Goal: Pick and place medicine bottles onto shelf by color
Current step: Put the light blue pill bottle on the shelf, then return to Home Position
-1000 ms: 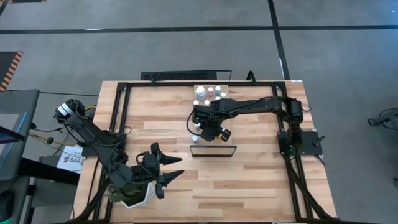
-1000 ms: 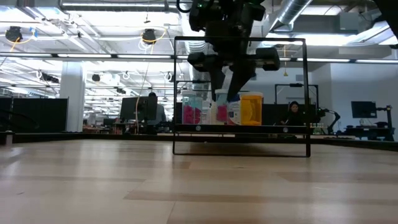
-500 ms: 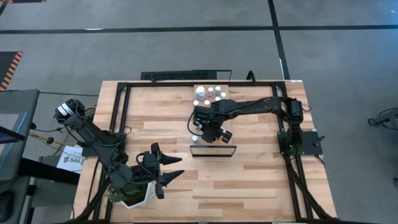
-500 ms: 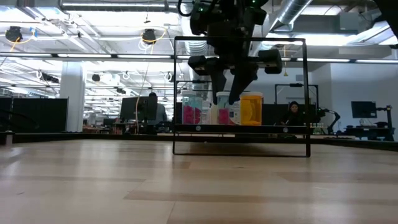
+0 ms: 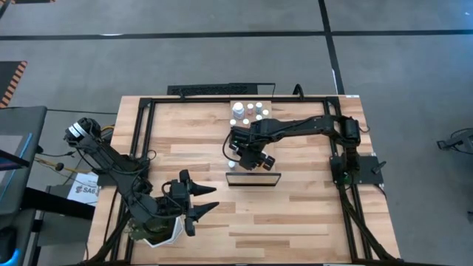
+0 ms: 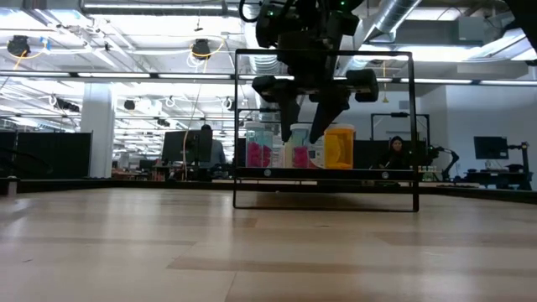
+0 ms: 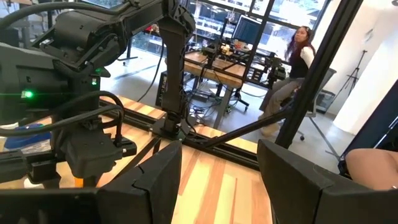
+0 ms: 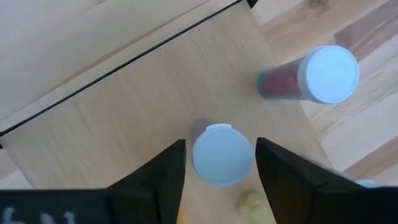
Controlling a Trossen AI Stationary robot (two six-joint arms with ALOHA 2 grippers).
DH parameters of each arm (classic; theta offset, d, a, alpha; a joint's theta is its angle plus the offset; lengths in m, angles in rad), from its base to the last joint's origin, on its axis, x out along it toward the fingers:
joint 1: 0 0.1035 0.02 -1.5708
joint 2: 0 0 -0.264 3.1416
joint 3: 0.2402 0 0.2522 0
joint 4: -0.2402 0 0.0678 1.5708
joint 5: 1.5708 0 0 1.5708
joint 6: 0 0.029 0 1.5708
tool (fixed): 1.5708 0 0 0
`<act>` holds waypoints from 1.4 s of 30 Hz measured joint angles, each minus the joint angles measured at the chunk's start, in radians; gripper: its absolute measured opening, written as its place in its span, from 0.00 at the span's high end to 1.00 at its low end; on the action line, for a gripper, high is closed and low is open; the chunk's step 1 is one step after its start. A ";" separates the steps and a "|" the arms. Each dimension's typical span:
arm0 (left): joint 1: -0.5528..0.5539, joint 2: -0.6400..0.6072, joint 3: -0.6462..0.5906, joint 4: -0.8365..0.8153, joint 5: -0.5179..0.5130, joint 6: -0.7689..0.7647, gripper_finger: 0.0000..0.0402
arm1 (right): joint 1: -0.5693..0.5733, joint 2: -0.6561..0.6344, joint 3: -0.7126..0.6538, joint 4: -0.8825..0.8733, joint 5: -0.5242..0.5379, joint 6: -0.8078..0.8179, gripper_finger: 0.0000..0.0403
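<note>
We find the right end effector point(image 5: 250, 157) poised above the shelf point(image 8: 124, 118), near the middle of the desk point(image 5: 295, 214) and toward its far edge. Its fingers point(image 8: 163, 171) stand apart on either side of a white-capped bottle point(image 8: 222, 154) that rests upright on the shelf board; a gap shows on both sides of the cap, so we record the end effector as released, with nothing held. A second bottle with a red body point(image 8: 311, 76) stands near the shelf's edge, well clear of the fingers. Further medicine bottles point(image 5: 247, 111) sit grouped at the far edge of the desk.

In the level view the coloured bottles point(image 6: 294, 148) show in a row behind the dark frame point(image 6: 325, 130), with the right end effector just above them.

The left end effector point(image 5: 198, 199) waits near the front left corner of the desk, fingers spread and empty.

In our judgement these bottles are light, rigid and smooth-sided, and being narrow and tall they would tip readily at a sideways nudge. The sound hold is across the body just below the cap, fingers squarely opposed, with a straight vertical withdrawal from the neighbours
</note>
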 joint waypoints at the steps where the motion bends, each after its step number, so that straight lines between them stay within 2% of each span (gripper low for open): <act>1: 0.000 0.000 0.000 0.000 0.000 0.000 0.51 | 0.000 0.000 0.000 0.000 0.002 0.000 0.47; 8: 0.000 0.000 0.000 0.000 0.000 0.000 0.51 | 0.000 0.001 0.057 -0.089 0.013 0.001 0.45; 12: 0.000 -0.004 0.000 -0.003 0.001 0.008 0.51 | -0.001 0.000 0.132 -0.173 0.036 0.053 0.45; 16: 0.010 -0.048 0.000 -0.019 0.007 0.009 0.51 | -0.026 0.000 0.198 -0.252 0.034 0.104 0.46; 20: 0.030 -0.110 0.000 -0.100 0.035 0.009 0.51 | -0.073 -0.054 0.208 -0.253 0.029 0.124 0.47; 23: 0.052 -0.155 0.000 -0.185 0.062 0.002 0.51 | -0.117 -0.113 0.208 -0.260 -0.014 0.179 0.47; 28: 0.124 -0.231 0.000 -0.364 0.144 0.000 0.51 | -0.203 -0.233 0.206 -0.279 -0.184 0.260 0.47; 31: 0.180 -0.277 0.000 -0.486 0.183 -0.023 0.51 | -0.242 -0.313 0.156 -0.268 -0.247 0.296 0.46; 37: 0.302 -0.372 0.000 -0.779 0.246 -0.132 0.51 | -0.262 -0.473 0.030 -0.135 -0.235 0.381 0.44; 42: 0.400 -0.417 0.000 -0.929 0.302 -0.179 0.51 | -0.263 -0.620 -0.169 0.010 -0.233 0.480 0.43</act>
